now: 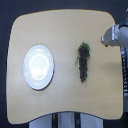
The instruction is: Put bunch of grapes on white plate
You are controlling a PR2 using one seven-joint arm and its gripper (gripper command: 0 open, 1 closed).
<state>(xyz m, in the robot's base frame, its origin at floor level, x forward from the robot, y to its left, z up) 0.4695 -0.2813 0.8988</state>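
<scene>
The bunch of grapes (83,62) lies on the wooden table (65,30), right of centre, a long dark cluster with a bit of green stem at its upper end. On the exterior view's left rests the white plate (38,66), round and glossy, with nothing on it. My gripper (107,38) reaches in from the exterior view's right edge, above and to the right of the grapes, apart from them. It is blurred, so its fingers cannot be made out. A wide strip of bare wood separates the grapes from the plate.
The table has rounded corners and a pale wood top. Dark parts of the robot's arm (122,60) run along the exterior view's right edge. Below the table's front edge a white base (65,122) shows.
</scene>
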